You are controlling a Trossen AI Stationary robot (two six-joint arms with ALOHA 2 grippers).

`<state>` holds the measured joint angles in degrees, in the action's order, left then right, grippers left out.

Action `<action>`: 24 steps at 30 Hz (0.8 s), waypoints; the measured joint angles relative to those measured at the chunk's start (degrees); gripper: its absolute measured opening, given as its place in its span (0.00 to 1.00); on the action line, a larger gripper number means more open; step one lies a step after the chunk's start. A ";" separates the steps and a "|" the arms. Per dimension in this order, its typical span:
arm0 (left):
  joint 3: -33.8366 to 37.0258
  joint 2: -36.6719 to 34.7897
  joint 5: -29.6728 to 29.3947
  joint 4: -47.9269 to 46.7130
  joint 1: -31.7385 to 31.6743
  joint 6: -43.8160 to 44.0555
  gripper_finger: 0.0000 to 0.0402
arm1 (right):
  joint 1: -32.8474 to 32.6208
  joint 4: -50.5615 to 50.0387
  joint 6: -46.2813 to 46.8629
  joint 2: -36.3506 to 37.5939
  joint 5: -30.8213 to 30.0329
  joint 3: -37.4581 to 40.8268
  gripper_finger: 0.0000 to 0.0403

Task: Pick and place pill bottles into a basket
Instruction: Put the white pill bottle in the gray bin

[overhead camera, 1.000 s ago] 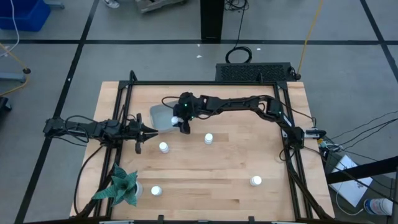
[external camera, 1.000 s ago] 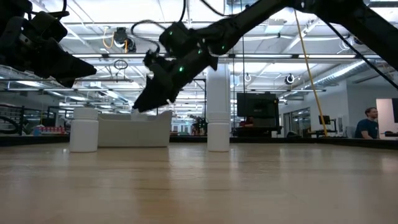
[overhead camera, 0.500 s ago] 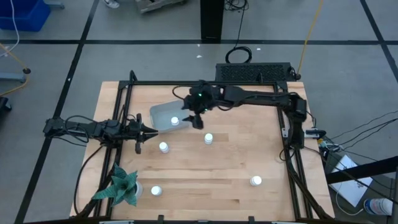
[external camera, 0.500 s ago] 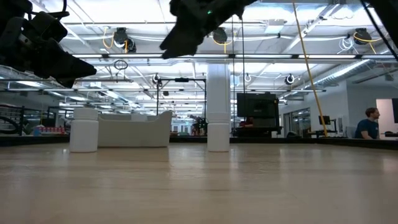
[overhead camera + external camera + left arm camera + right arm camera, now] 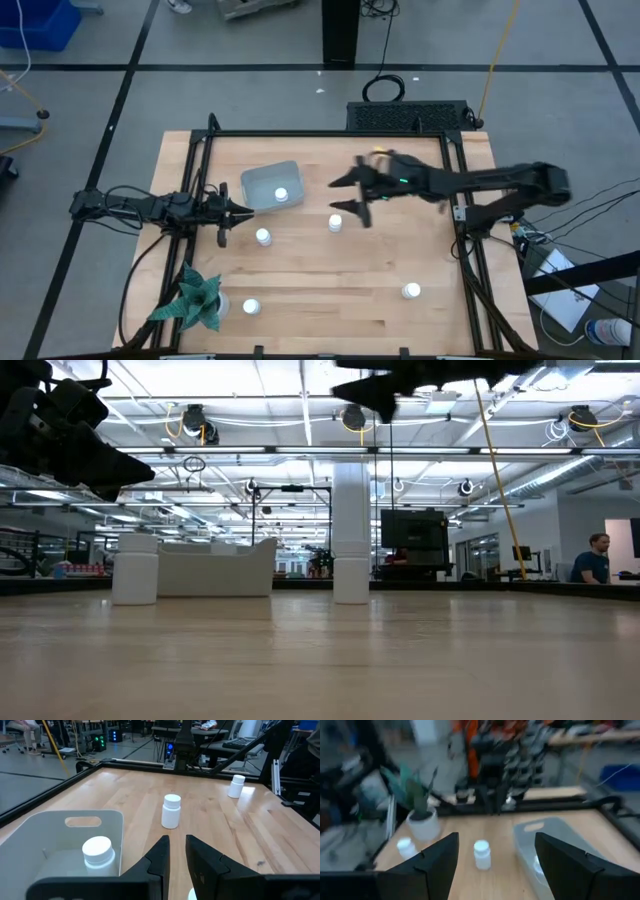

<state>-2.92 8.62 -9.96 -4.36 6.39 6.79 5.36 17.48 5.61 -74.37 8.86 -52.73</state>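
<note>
Wooden worktop (image 5: 330, 270): one small white pill bottle (image 5: 282, 194) inside pale grey-blue basket (image 5: 262, 181); right tool (image 5: 349, 194) open, empty, upper centre; left tool (image 5: 232, 212) closed.

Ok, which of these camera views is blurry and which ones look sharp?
Right wrist view: smeared throughout, the small white pill bottle and pale grey-blue plastic basket soft-edged. Left wrist view: crisp, wood grain of the table clear. Low view: bright ceiling lights leave the right gripper a dark silhouette.

No words, labels, brand names, numbers or signs clear enough to read anywhere in these pictures, near or far, top or bottom.
</note>
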 joint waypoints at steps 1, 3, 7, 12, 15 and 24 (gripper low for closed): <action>0.00 0.02 0.01 0.00 0.00 0.00 0.16 | -0.54 1.49 0.69 2.82 -2.36 3.14 0.63; 0.02 0.00 0.01 0.00 0.00 0.00 0.16 | -1.90 1.61 1.35 7.89 -6.39 7.78 0.63; 0.02 0.02 0.01 0.00 0.01 0.17 0.16 | -6.49 -0.88 2.91 16.40 -10.53 12.50 0.63; 0.02 0.00 -0.08 0.00 0.00 0.57 0.16 | -13.99 -9.19 -0.45 23.69 -13.68 11.82 0.63; 0.02 0.00 -0.19 0.02 0.01 0.89 0.16 | -18.74 -16.09 -3.43 26.05 -22.04 11.32 0.63; 0.04 0.00 -0.56 0.04 0.00 1.92 0.16 | -25.60 -41.96 9.80 25.87 -31.32 4.48 0.70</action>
<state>-2.87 8.62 -10.52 -4.32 6.39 8.71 -20.25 -24.48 15.41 -48.49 -22.46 -48.25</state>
